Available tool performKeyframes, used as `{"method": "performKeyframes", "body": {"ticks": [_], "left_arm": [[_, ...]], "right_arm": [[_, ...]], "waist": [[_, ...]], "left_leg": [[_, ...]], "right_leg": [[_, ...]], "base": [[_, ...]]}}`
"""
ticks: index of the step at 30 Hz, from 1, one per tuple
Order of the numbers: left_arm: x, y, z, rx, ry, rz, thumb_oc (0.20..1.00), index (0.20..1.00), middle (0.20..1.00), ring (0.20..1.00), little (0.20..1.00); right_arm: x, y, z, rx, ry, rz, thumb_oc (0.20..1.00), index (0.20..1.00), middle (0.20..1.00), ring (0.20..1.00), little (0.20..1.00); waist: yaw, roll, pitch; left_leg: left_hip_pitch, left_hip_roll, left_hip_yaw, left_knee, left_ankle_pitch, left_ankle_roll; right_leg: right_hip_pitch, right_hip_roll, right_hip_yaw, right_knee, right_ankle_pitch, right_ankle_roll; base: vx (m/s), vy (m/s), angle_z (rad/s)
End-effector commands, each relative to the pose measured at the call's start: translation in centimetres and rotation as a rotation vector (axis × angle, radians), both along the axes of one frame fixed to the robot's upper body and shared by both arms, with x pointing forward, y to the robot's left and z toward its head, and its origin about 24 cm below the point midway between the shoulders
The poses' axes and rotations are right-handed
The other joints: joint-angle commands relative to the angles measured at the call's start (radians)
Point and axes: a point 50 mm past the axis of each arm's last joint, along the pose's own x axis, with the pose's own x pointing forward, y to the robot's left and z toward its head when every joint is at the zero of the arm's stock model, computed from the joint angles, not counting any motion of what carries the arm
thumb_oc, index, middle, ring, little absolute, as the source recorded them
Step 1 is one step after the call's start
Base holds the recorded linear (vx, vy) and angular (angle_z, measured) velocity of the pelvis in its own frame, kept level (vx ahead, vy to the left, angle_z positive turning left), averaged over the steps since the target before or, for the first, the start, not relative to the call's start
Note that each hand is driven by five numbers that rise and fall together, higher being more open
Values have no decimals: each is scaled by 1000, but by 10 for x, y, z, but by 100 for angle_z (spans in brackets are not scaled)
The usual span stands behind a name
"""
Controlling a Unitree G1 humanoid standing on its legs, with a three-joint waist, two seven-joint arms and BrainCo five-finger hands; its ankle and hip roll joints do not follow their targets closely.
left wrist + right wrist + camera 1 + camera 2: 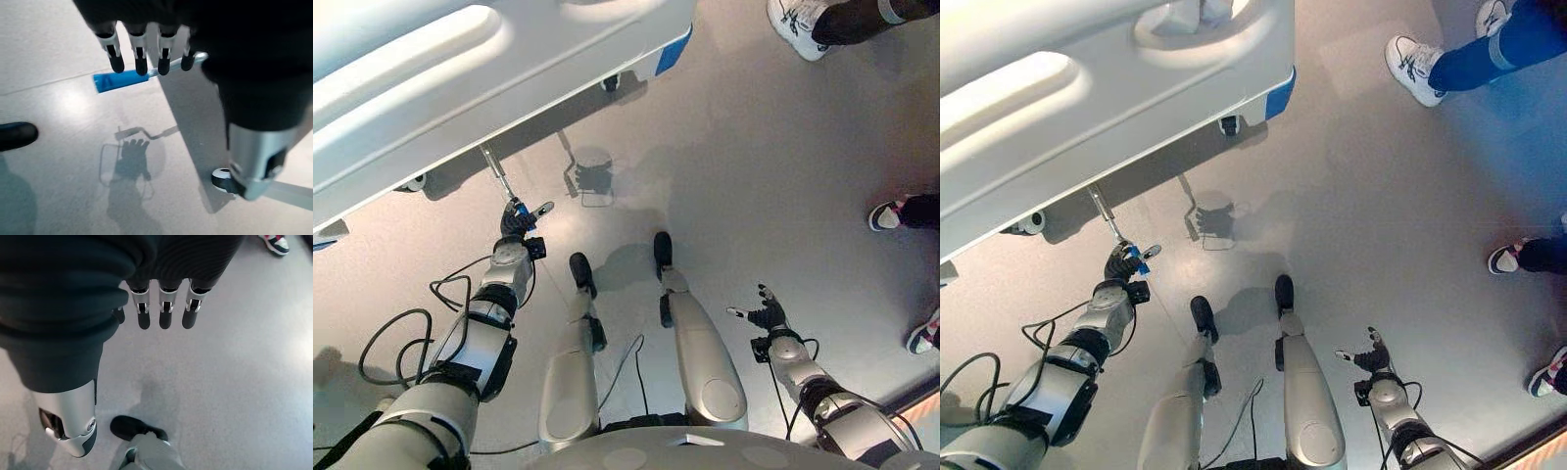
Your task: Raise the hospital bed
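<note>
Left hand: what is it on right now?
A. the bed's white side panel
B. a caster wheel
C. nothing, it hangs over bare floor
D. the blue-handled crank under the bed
D: the left hand has its fingers open at the blue-handled crank that sticks out from under the hospital bed.

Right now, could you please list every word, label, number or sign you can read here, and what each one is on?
There is none to read: the hospital bed, its blue-handled crank at the left hand and the floor carry no legible text.
</note>
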Motion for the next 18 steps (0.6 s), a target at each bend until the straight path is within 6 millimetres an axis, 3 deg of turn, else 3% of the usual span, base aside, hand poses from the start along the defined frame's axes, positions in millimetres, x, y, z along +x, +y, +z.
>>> {"method": "performKeyframes", "body": {"ticks": [1,7,18], "left_arm": [[2,17,9,-64,-37,109,1000,1000,1000,1000,1000],[0,35,18,-77,-59,185,1000,1000,1000,1000,1000],[10,42,40,-50,-122,199,1000,1000,1000,1000,1000]], "right_arm": [[-2,-10,6,-22,-42,-16,1000,1000,1000,1000,1000],[5,-7,14,-16,-98,-3,1000,1000,1000,1000,1000],[10,-7,25,-3,-173,2,1000,1000,1000,1000,1000]], "waist": [[-9,-32,1],[-13,-53,19],[-21,-77,39]], "left_leg": [[-64,-17,-37,22,76,10],[-115,-14,-46,29,81,9],[-220,-11,-76,27,95,7]], "right_leg": [[-32,-25,17,-71,150,74],[-70,-19,10,-72,156,76],[-159,-28,-19,-76,167,83]], "base": [[0,0,0],[0,0,0],[7,-15,7]]}}
